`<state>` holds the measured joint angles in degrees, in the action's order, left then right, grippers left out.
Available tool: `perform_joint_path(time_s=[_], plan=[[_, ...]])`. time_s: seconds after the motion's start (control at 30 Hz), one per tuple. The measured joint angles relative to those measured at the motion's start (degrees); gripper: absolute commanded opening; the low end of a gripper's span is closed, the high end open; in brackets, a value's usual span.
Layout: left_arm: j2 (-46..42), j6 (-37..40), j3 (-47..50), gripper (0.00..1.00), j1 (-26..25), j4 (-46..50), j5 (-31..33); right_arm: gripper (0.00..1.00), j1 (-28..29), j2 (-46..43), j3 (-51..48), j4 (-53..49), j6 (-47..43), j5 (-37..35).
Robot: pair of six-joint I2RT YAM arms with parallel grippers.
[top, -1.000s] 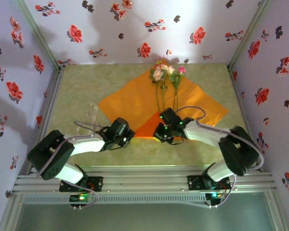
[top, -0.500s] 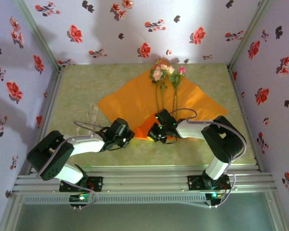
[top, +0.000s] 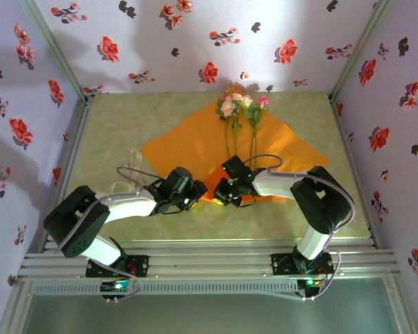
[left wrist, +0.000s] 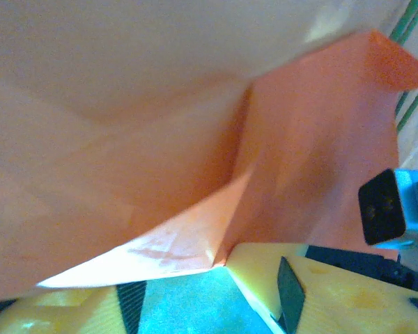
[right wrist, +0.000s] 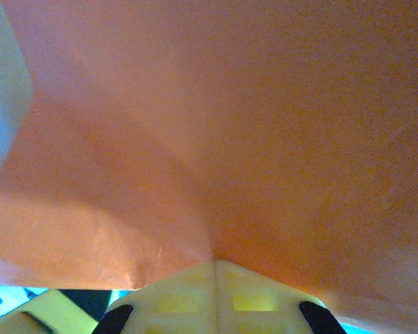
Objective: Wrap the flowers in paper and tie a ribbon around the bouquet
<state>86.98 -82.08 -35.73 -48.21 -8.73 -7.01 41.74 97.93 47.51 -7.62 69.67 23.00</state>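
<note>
Over the last second the right arm (top: pixel 279 184) has swung toward the middle of the near edge of the surface (top: pixel 111 125), carrying the near corner of the orange paper (top: pixel 195 146) with it, so the folded-over flap there has bunched up and grown narrower. The left arm (top: pixel 132 205) has closed in from the near left corner until the two wrists sit just beside each other at that flap. The left fingers (left wrist: pixel 348 299) had been almost closed and now stand apart, with the creased edge of the paper lying in the gap between them. The right fingers (right wrist: pixel 195 292) are pressed together on the sheet, which fans out from their tips. This looks like a handover or a two-handed pinch to begin rolling the sheet, and the wrap itself is barely started. The flowers (top: pixel 237 108) lie on the far part of the paper, blooms past its far corner toward the far edge and stems running back toward the fingers. The ribbon (top: pixel 132 154) lies loose on the surface toward the left edge, not yet used. No brand, label or writing can be read, and the wallpaper (top: pixel 195 42) carries only red and dark flower prints.
</note>
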Motion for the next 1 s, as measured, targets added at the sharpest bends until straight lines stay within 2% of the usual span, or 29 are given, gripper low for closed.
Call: perform_joint_path(time_s=[0.13, 0.37, 0.53, 0.57, 0.63, 0.7, 0.77, 0.87, 0.97, 1.0], plan=[[4.44, 1.40, -1.09, 0.32, -0.28, -0.52, -2.64, 0.00, -0.48, 0.02, -0.98, 1.81, 1.40, 1.01], [5.99, 4.04, -4.20, 0.00, -0.28, 5.16, -3.39, 0.00, -1.33, 0.02, -1.62, 2.91, 1.92, 2.29], [3.32, 5.38, -4.17, 0.00, -0.07, 6.73, -2.95, 0.00, -1.42, 0.09, -2.25, 4.28, 1.92, 3.06], [2.84, 5.70, -4.17, 0.07, -0.07, 7.10, -2.84, 0.00, -1.42, 0.15, -2.27, 4.59, 1.92, 3.32], [1.53, 6.69, -4.07, 0.37, 0.02, 8.44, -1.99, 0.00, -1.46, 0.48, -2.32, 5.07, 1.90, 4.04], [-0.24, 7.19, -3.56, 0.44, 0.70, 10.45, -0.70, 0.00, -1.79, 0.74, -2.36, 5.35, 1.92, 4.81], [-1.49, 7.58, -3.08, 0.44, 1.84, 11.78, 0.39, 0.00, -2.05, 0.83, -2.56, 5.81, 1.97, 5.44], [-1.81, 7.98, -2.56, 0.35, 3.58, 12.07, 1.18, 0.00, -2.34, 0.98, -2.62, 6.12, 2.16, 6.05], [-1.75, 8.85, -2.03, 0.07, 5.09, 11.32, 1.44, 0.00, -2.49, 1.09, -2.62, 6.16, 2.36, 6.51], [-1.64, 9.14, -2.01, 0.00, 5.51, 11.02, 1.44, 0.00, -2.49, 1.09, -2.62, 6.16, 2.36, 6.58]])
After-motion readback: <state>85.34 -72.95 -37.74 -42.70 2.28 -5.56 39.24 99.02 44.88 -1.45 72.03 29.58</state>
